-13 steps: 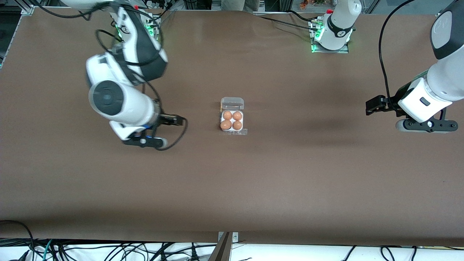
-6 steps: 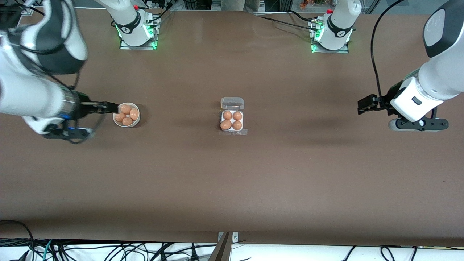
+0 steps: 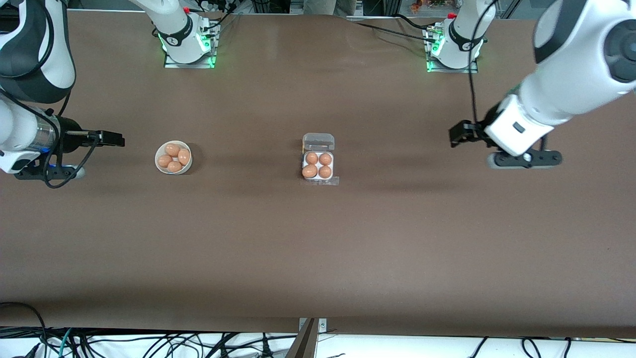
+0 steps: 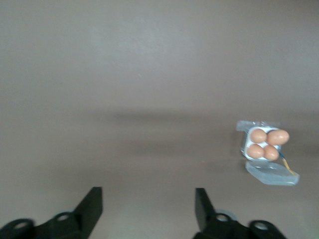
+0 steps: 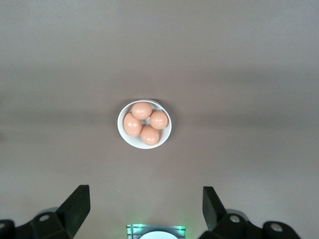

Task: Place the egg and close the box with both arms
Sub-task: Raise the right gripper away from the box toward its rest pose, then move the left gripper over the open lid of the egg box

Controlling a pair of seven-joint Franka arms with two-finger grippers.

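Left gripper [image 4: 147, 211], right gripper [image 5: 144, 211]: fingers wide apart, empty.

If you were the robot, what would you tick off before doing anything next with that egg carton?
1. All four cells of the box hold eggs: ok.
2. Clear lid shut over the eggs: not ok, it lies open.
3. Left gripper empty and open: ok.
4. Right gripper empty and open: ok; it hangs toward the right arm's end of the table, beside the white bowl.
5. Either gripper at the lid: not ok, both are well away from the box.
6. Eggs seated low enough for the lid to latch: cannot tell.
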